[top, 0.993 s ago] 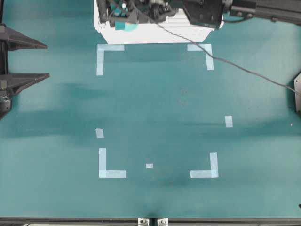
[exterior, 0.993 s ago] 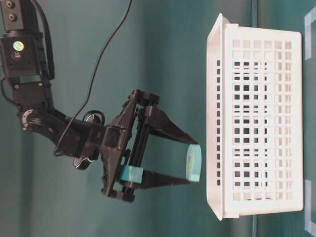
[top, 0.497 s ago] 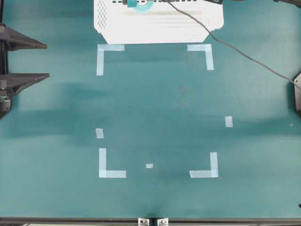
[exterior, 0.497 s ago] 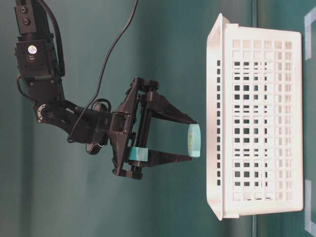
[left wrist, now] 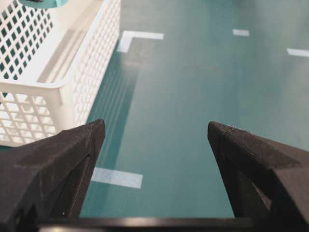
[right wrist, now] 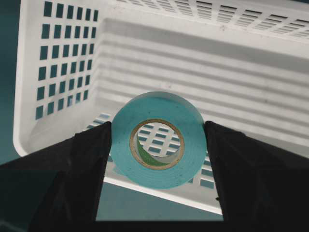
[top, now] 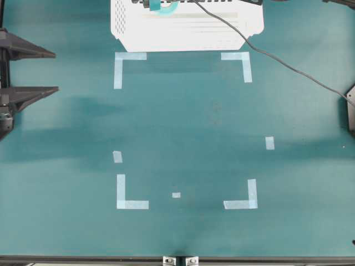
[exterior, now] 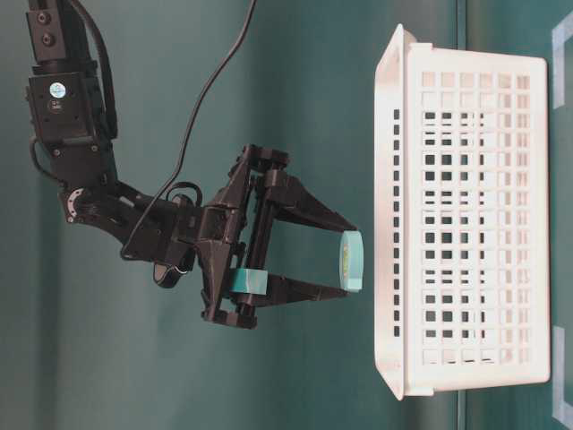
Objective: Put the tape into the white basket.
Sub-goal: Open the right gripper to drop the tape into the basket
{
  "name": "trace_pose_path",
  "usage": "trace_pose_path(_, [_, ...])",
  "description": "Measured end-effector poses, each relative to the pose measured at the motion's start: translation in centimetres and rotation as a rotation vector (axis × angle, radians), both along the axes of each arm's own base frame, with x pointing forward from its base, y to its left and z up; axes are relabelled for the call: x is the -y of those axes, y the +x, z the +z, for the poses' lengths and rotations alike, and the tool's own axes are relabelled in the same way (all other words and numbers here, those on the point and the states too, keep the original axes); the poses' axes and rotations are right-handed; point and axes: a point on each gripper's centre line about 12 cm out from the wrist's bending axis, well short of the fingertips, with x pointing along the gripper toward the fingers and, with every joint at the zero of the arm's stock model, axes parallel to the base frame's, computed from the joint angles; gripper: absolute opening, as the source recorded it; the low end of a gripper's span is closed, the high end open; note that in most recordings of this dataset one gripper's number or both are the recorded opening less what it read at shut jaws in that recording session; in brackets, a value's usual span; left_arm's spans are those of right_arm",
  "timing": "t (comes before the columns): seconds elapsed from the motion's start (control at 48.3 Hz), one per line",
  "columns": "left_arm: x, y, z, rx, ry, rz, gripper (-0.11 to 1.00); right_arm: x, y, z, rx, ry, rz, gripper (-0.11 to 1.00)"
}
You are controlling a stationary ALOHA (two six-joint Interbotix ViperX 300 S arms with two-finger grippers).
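Right gripper (right wrist: 158, 145) is clamped on the tape (right wrist: 159, 139), fingers on opposite sides of the roll's rim, hole facing the wrist camera. The roll is in the air above the white basket (right wrist: 63, 58), over its left end near one long wall, not yet inside. The table-level view shows the tape (exterior: 352, 260) just short of the basket (exterior: 466, 224) rim; in the overhead view the tape (top: 165, 4) sits at the far edge of frame over the basket (top: 183, 33). Left gripper (left wrist: 154, 159) is parked at the left of the table, jaws wide, holding nothing. Risks, as I judge them — a release from here could drop the roll on edge, and it may then roll or bounce on the ridged floor; this close to the wall, a clip on the rim could tip it out onto the table. The right arm's cable (top: 288, 64) trails across the far right corner and could snag the basket if the arm swings. The basket looks light, so a finger bump may shove it. Surface: flat teal mat (top: 188, 122) with pale tape corner marks (top: 125, 64) and small strips, basket at the far edge. No room detail visible beyond the mat.
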Motion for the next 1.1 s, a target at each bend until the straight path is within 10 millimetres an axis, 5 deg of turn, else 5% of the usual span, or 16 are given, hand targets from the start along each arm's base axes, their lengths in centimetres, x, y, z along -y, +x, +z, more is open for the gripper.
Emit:
trace_pose_path(0.124, [0.0,0.0,0.0,0.002,0.000,0.000,0.76,0.0,0.0,0.0,-0.004,0.001,0.004,0.69])
trace_pose_path(0.29, [0.0,0.0,0.0,0.002,0.000,0.000,0.76,-0.2,-0.4,-0.2,-0.046,0.005,0.022,0.98])
trace_pose_path(0.828, [-0.1,0.0,0.0,0.001,0.002,0.004,0.76,-1.3,-0.1,0.0,-0.066,-0.011,0.102,0.98])
trace_pose_path(1.097, [-0.5,-0.1,0.0,-0.004,-0.004,0.034,0.76,-3.2,0.0,2.4,-0.039,-0.052,0.218,0.98])
